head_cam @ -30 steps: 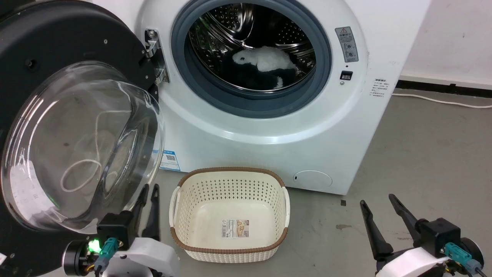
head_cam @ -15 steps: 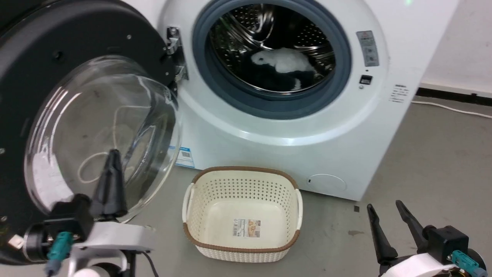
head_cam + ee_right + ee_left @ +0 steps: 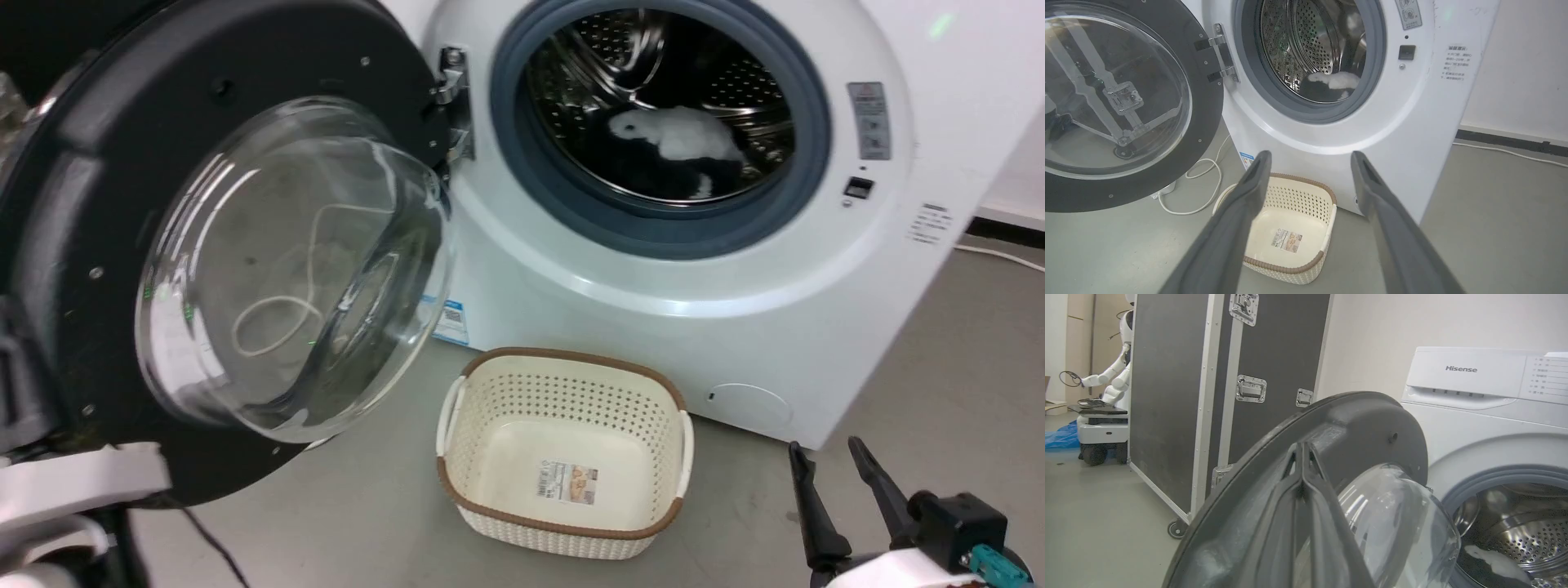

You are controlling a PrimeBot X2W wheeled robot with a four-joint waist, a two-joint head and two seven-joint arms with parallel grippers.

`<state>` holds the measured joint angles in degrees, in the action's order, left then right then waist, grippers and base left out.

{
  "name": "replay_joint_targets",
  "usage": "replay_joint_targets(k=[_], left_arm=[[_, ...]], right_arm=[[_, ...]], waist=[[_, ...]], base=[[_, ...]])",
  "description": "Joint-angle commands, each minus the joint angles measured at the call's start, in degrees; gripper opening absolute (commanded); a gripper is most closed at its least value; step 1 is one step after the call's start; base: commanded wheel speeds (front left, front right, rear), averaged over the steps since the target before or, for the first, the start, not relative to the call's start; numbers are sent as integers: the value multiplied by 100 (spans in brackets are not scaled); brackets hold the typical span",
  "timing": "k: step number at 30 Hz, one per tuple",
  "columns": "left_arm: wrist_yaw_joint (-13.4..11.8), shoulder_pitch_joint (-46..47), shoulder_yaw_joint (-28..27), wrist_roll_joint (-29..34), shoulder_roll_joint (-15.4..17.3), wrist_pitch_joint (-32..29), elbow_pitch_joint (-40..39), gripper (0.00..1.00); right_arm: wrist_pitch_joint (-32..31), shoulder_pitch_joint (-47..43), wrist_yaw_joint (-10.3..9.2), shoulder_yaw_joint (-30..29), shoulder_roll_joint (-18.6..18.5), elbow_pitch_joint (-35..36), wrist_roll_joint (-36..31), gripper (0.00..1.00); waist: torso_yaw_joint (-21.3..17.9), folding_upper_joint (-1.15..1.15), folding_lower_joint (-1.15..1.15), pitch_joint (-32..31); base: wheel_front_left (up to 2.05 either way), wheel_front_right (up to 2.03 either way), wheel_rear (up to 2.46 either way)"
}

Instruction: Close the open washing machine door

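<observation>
Door [image 3: 286,269] hangs wide open, left of the washer [image 3: 653,327]. L claw [image 3: 1302,451] pinched shut, empty, at its rim; R claw [image 3: 826,447] spread wide, empty. Risk: L claw skids off slick rim, so door never latches.

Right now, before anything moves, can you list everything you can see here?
washing machine: one, white, centre, drum open
door: one, black rim with clear glass, swung open at left
laundry: white and dark, count unclear, inside the drum
basket: one, cream with brown rim, on the floor before the machine
cables: two, white, on the floor behind the door and at right
case: one, black with metal edges, left of the machine
other robot: one, white, beyond the case
left gripper: one, dark, fingers together, by the door's rim
right gripper: one, dark, fingers apart, holding nothing
</observation>
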<state>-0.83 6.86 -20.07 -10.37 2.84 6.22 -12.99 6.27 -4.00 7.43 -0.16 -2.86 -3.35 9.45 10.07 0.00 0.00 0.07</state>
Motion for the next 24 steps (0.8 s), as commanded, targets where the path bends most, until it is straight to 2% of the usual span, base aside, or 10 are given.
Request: replay_joint_targets(k=[1, 9, 11, 21, 22, 24], left_arm=[[-6, 77, -136, -57, 4, 63, -20, 0], [53, 243, -905, -298, 14, 158, 624, 0], [72, 304, -1009, -340, 104, 176, 902, 0], [161, 732, -1032, -352, 951, -470, 2115, 0], [290, 870, -906, -311, 1196, -638, 2338, 0], [397, 970, -766, -310, 1338, -766, 2468, 0]], right_arm=[[62, -95, 3, -10, -1, -32, 65, 100], [157, -99, 3, -40, -1, -71, 134, 100], [181, -80, 3, -40, -1, -78, 135, 100], [300, -5, 3, -132, -1, -98, 73, 100], [336, 6, 4, -142, -1, -102, 84, 100], [360, 11, 4, -151, -1, -101, 94, 100]], waist=[[80, 0, 0, 15], [350, 0, 0, 142], [379, 0, 0, 201], [459, 0, 0, 626], [500, 0, 0, 725], [543, 0, 0, 787]], base=[[0, 0, 0], [0, 0, 0], [0, 0, 0], [0, 0, 0], [0, 0, 0], [0, 0, 0]])
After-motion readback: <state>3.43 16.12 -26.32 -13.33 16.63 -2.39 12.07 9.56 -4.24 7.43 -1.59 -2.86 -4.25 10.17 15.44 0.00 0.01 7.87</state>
